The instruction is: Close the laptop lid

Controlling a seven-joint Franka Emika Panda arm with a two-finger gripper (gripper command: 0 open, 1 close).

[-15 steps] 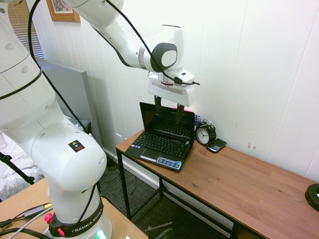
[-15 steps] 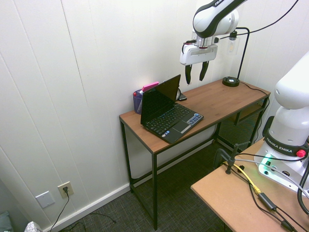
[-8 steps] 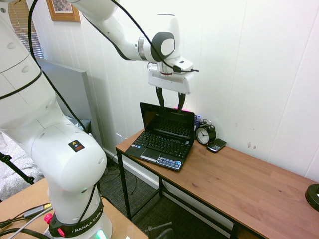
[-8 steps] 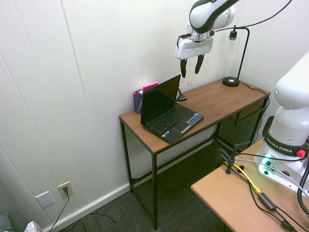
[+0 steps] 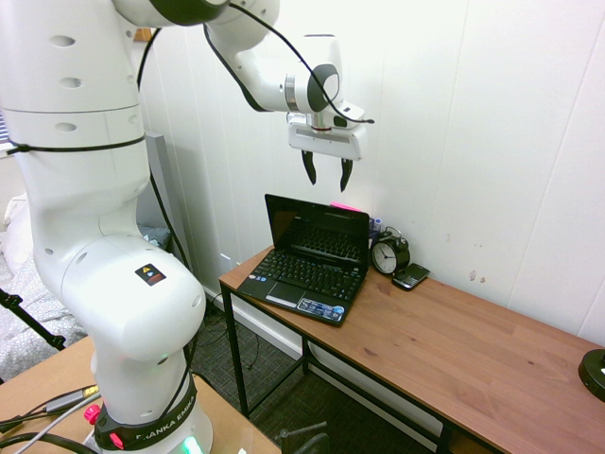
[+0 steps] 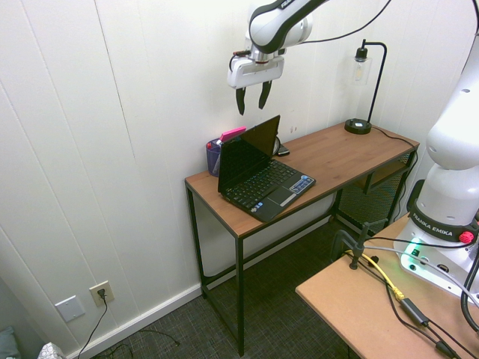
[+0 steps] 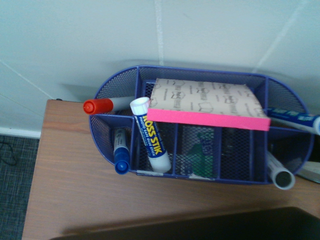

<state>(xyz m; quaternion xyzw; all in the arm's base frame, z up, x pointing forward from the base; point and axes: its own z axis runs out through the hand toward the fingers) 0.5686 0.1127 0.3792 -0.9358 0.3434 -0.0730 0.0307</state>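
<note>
Two black, slightly curved fingers hang apart from the white, smooth-shelled gripper [image 5: 328,180] in the first exterior view, above the raised laptop lid [image 5: 318,227] and touching nothing. The lid is a thin, dark, glossy rectangle standing up from the keyboard base [image 5: 301,283], which has small square keys and a shiny blue sticker near its front edge. Both rest on a brown wood-grained desk [image 5: 444,336] with a thin black frame. Beside the laptop are a round black alarm clock [image 5: 389,253] with a pale dial and a flat dark phone [image 5: 411,276].

From the opposite side, the second exterior view shows the lid tilted back, with a mesh organizer [image 6: 213,157] behind it. Farther along the desk rises a slim black lamp [image 6: 378,82] with a clear glass shade and a round base.

The wrist view shows the organizer's purple-blue mesh and rounded ends. Across it lies a printed paper pad [image 7: 207,102] with a bright pink edge, next to a cylindrical glue stick [image 7: 150,135], a red-capped marker [image 7: 107,105] and a blue-capped marker [image 7: 121,150].
</note>
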